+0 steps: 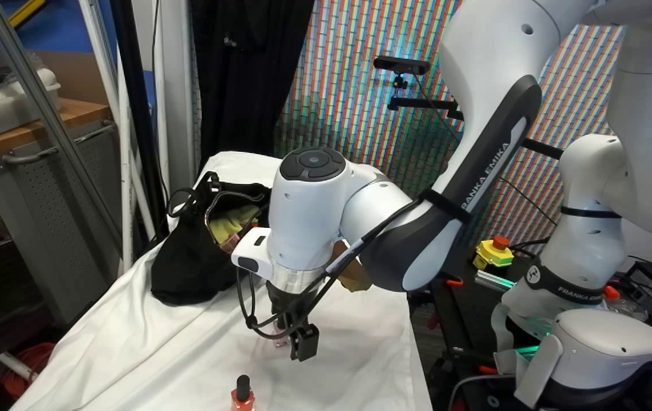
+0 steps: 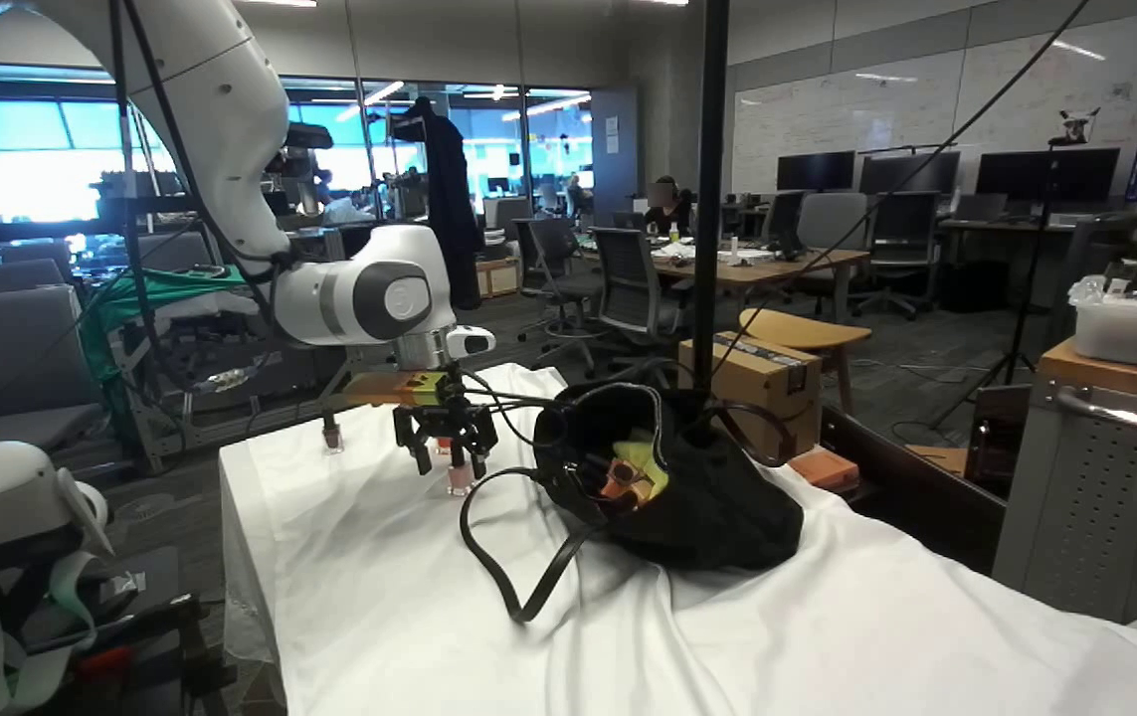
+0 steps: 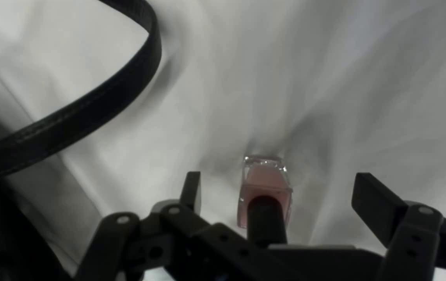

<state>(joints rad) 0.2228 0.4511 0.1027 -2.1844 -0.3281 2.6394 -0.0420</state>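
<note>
My gripper (image 3: pixel 278 191) stands open over the white cloth, its fingers wide apart. Between and just below them is a small clear bottle of pale pink polish (image 3: pixel 265 179) with a black cap, nearer to the left finger (image 3: pixel 192 191) in the wrist view; neither finger appears to touch it. The gripper body hides the cap's top. In an exterior view this pink bottle (image 2: pixel 460 481) stands upright beneath the gripper (image 2: pixel 450 461). An orange-red bottle (image 1: pixel 243 401) with a black cap stands nearby. Another dark-capped bottle (image 2: pixel 332 438) is near the table's far edge.
A black bag (image 2: pixel 697 517) lies on the white cloth (image 2: pixel 409 617) beside the gripper, with yellow-green and orange items (image 2: pixel 633 477) inside. Its strap (image 3: pixel 129 86) loops close to the pink bottle. A cardboard box (image 2: pixel 777 398) stands beyond the table; a yellow-and-red stop button (image 1: pixel 494 253) sits near the arm's base.
</note>
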